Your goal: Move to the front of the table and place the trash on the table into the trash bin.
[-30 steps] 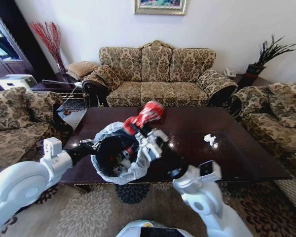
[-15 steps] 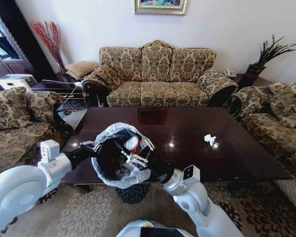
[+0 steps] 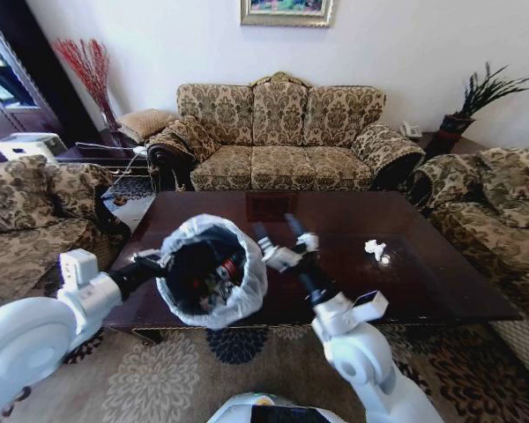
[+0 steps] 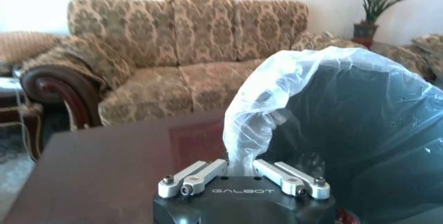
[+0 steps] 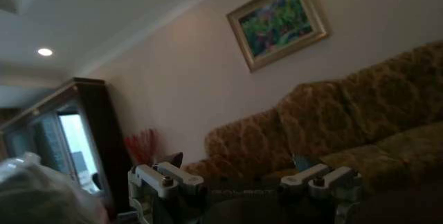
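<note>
Left gripper (image 4: pixel 242 169): fingertips buried in the folded liner on the trash bin (image 3: pixel 213 270) rim; contact point itself hidden.

Bin contents: red and white bits against the dark interior, too small to identify.

Bin's far wall runs off the left wrist frame.

Table (image 3: pixel 406 273): part of near edge covered by the bin.

White scrap (image 3: pixel 375 249) on the table: probably crumpled tissue, too small to confirm.

Right gripper (image 3: pixel 282 236): finger ends visible above the right wrist frame's lower edge.

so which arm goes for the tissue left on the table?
Probably right: the right gripper is open, empty and nearer the tissue. The left gripper is shut on the trash bin rim.
</note>
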Available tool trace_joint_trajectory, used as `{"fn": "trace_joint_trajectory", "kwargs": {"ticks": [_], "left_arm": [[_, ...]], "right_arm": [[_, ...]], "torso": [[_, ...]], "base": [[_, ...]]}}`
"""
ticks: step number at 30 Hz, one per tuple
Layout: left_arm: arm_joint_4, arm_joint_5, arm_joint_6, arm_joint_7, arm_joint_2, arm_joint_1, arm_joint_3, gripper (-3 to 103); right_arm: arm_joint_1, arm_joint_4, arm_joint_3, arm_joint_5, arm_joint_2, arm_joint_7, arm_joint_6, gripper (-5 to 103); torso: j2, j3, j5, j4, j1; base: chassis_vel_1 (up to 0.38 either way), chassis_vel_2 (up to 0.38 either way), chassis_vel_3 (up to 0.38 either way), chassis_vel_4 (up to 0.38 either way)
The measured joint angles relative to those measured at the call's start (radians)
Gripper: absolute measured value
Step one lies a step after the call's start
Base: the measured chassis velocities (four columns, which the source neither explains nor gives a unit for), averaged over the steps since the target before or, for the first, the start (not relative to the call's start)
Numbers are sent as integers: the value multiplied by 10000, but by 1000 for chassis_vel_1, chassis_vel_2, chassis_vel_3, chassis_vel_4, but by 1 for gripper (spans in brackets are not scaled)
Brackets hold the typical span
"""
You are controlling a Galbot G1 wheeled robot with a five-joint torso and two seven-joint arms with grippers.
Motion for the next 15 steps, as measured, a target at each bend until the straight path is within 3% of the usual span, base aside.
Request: {"fn": "trace_joint_trajectory", "kwargs": {"ticks": [3, 8, 15], "left_arm": [[18, 5, -163, 1, -171, 3, -110, 2], [17, 265, -292, 98, -467, 68, 111, 2], [172, 378, -438, 269, -320, 0, 203, 2]], "right_arm": [[-356, -1023, 1351, 819, -47, 207, -269, 100], [-608, -1735, 2048, 1423, -110, 273, -154, 100], [-410, -2350, 2354, 1480, 87, 466, -48, 100]], "torso": [[0, 0, 2, -1, 2], [0, 0, -6, 3, 1], [0, 0, -3, 3, 1]], "base": [[0, 0, 0, 0], [0, 0, 0, 0], [-57, -65, 63, 69]]}}
